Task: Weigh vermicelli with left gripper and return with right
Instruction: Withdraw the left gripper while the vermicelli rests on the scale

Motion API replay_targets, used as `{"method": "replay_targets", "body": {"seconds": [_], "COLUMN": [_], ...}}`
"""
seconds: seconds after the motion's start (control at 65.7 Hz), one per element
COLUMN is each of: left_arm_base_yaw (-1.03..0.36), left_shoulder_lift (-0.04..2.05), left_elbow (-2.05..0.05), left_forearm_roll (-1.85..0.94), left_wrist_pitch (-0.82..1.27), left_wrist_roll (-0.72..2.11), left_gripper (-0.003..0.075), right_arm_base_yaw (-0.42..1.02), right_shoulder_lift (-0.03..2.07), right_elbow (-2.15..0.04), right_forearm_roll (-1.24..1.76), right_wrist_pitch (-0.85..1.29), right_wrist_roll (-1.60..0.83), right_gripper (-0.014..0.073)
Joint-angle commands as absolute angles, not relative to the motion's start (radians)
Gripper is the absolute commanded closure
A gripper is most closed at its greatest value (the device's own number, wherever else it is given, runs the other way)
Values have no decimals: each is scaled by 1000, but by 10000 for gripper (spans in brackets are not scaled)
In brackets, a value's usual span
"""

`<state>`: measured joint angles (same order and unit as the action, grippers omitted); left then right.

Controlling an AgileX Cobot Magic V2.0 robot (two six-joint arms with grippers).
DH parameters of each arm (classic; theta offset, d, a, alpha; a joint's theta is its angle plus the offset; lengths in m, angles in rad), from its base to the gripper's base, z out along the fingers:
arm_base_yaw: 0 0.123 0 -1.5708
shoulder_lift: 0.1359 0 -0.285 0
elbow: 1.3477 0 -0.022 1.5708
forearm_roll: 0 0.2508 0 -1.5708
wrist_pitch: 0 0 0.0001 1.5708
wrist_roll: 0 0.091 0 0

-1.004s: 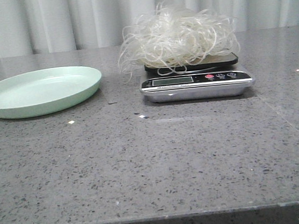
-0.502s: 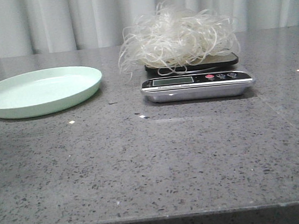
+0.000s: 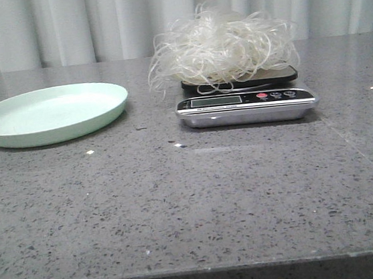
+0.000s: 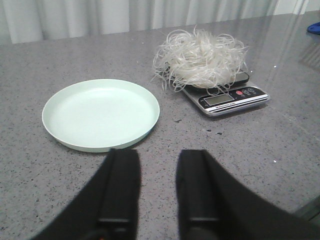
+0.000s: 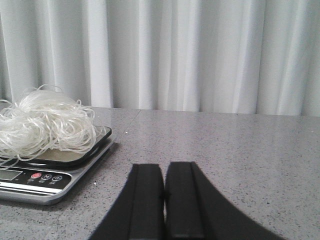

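The vermicelli point(image 3: 222, 46), a loose whitish tangle of thin translucent strands, is heaped on the dark platform of a digital kitchen scale point(image 3: 246, 103), with stray strands hanging over the platform's left edge. The scale is set on a grey speckled stone surface point(image 3: 193, 199), its display and buttons turned toward the front camera; the reading cannot be made out. A pale mint-green round plate point(image 3: 49, 115) is placed to the left of the scale, near it but apart, and nothing is held in it. A pale pleated curtain point(image 3: 59, 26) is hung behind the surface. The left gripper point(image 4: 157, 165) is seen in the left wrist view above the surface just short of the plate, its two black fingers point(image 4: 120, 185) spread apart and nothing between them. The right gripper point(image 5: 164, 180) is seen in the right wrist view beside the scale, its fingers point(image 5: 146, 200) pressed together and nothing grasped.
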<state>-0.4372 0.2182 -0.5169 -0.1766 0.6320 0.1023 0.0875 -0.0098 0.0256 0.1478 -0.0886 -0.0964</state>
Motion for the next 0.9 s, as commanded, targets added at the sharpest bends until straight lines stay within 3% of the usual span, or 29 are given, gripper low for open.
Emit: {"method": "replay_targets", "body": {"seconds": [0.0,0.396,0.533,0.73,0.883], "left_arm_base_yaw": [-438,-438,-438,-438,-438], "left_shoulder_lift": [168,109,109,109,109], "left_elbow": [-523,-462,-462,-461,-461], "left_forearm_roll": [-198,-193,-193,-193,-193], "left_wrist_pitch": [563,531,528,526,526], "left_wrist_roll": [110,110,110,110,110], "left_gripper": [580,575,575,575,575], "right_arm_base_yaw": [84,84,85,85,85], "right_shoulder_lift": [-27,-26,20,243,353], "right_elbow": [20,-3,-150,-410,-473], "right_forearm_roll": [144,173,197,206,205], "right_wrist_pitch": [-164,-308,-146,108,102], "right_wrist_roll": [-103,-100,-96,-96,-96], "right_gripper": [412,412,412,412,412]}}
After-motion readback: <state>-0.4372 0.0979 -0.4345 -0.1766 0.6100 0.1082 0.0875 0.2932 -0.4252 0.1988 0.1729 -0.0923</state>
